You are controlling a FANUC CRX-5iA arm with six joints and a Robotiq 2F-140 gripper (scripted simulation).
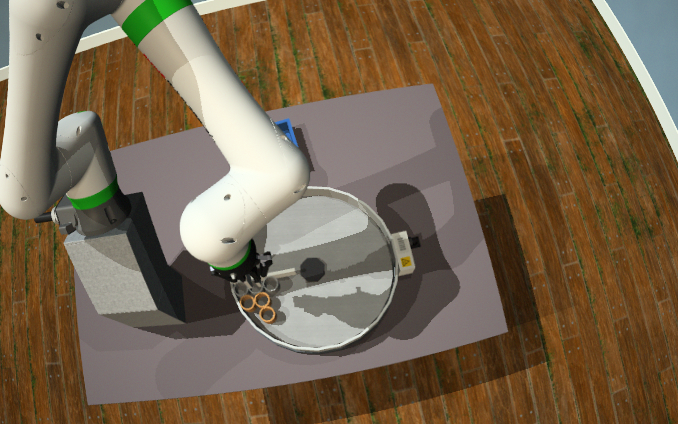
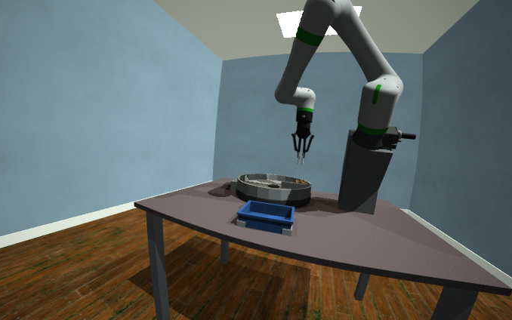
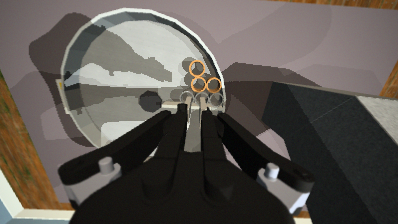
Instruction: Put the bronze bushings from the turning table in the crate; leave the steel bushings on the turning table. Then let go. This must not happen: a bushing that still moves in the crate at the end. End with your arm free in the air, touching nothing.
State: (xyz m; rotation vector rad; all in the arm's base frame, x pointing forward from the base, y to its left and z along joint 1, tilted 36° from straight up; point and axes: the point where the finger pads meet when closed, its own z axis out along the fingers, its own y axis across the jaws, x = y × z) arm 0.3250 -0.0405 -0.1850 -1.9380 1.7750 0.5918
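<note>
Bronze bushings [image 1: 260,315] [image 2: 300,181] [image 3: 190,68] lie on the turning table [image 1: 331,215] [image 2: 266,194] [image 3: 135,35] toward the tabletop's [image 1: 384,121] [image 2: 350,238] [image 3: 300,30] pedestal-side edge, so the gripper [image 1: 251,280] [image 2: 300,161] [image 3: 195,104], nearly pinched together on nothing, should spread, centre over one and descend straight, sparing the steel neighbours [image 1: 277,284] [image 3: 215,104].

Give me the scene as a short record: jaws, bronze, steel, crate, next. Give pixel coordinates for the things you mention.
jaws [image 2: 300,163]: nearly closed, nothing between them, in the air above the turning table [image 1: 316,346] [image 2: 274,194] [image 3: 63,75]
bronze: three bushings [image 1: 262,300] [image 3: 198,84], grouped near the rim on the turning table
steel: three bushings [image 1: 270,284] [image 3: 216,98], side by side next to the bronze ones
crate [image 1: 291,132] [image 2: 265,226]: blue, on the table beside the turning table; part of its floor hidden
next: probably open, then descend on a bronze bushing, minding the steel ones close by
</note>
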